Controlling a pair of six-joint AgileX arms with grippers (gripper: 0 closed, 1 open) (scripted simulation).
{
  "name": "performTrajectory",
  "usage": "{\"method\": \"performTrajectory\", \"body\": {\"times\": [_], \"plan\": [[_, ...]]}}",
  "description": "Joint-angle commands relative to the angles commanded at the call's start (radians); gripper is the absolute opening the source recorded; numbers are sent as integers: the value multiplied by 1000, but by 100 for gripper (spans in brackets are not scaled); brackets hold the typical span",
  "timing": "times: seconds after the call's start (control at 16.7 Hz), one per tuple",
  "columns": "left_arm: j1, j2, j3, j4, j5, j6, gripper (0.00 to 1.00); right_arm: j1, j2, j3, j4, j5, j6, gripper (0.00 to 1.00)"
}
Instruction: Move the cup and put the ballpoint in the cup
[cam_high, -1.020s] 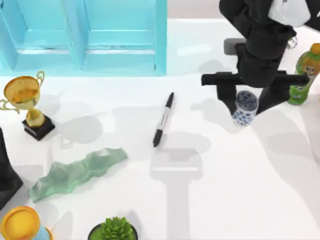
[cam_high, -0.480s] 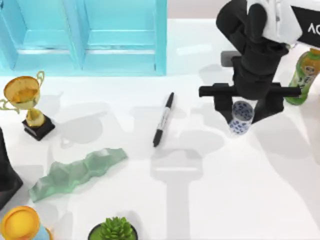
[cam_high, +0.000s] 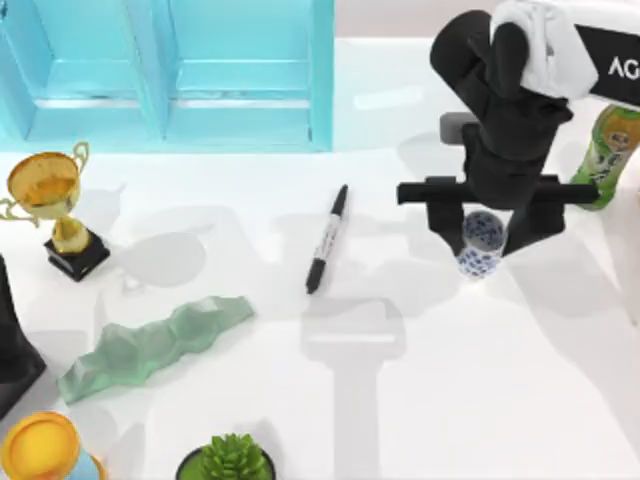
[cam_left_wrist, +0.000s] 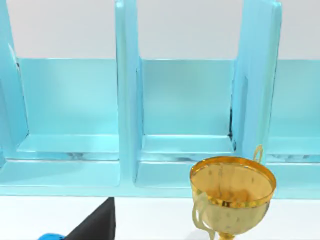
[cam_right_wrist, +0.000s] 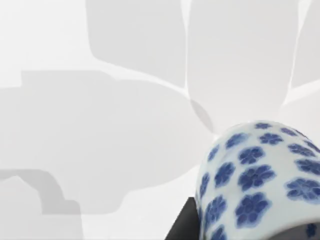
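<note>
Top view: the right gripper (cam_high: 482, 228) is hanging over the right part of the tabletop (cam_high: 420, 400), its two fingers pinching the cup (cam_high: 481, 243) from either side; the cup appears to be carried clear of the surface, though whether its base is touching cannot be told from above. Right wrist view: the cup (cam_right_wrist: 260, 180), white with blue flowers, is lying close against the camera with a dark finger at its foot, and bare tabletop is showing beyond it. The ballpoint (cam_high: 327, 238) is lying flat near the middle of the tabletop, well to the left of the cup and apart from it, its length running roughly toward the blue shelf unit (cam_high: 165, 70) at the back. A green bottle (cam_high: 608, 150) is standing just beside the right arm on its right. The left arm (cam_high: 15, 345) is sitting parked at the left edge, near the gold trophy (cam_high: 50, 205); its wrist view is facing the shelf unit (cam_left_wrist: 125, 125) and the trophy (cam_left_wrist: 231, 192), and the state of its fingers cannot be told. Step in hand, as judged: relocating the cup, the first half of the task. The next move is probably calling for setting the cup upright on open tabletop near the ballpoint, keeping the arm clear of the bottle, and releasing it so that the ballpoint can then be picked up and dropped in.
</note>
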Motion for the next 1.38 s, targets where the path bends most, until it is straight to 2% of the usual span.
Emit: {"method": "performTrajectory", "body": {"times": [0.6, 1.2, 1.38], "plan": [[0, 0, 0, 0, 0, 0, 100, 0, 0, 0, 0, 0, 0, 98], [0, 0, 0, 0, 0, 0, 100, -2, 1, 3, -2, 0, 0, 100], [0, 0, 0, 0, 0, 0, 100, -1, 18, 72, -67, -1, 1, 100]]}}
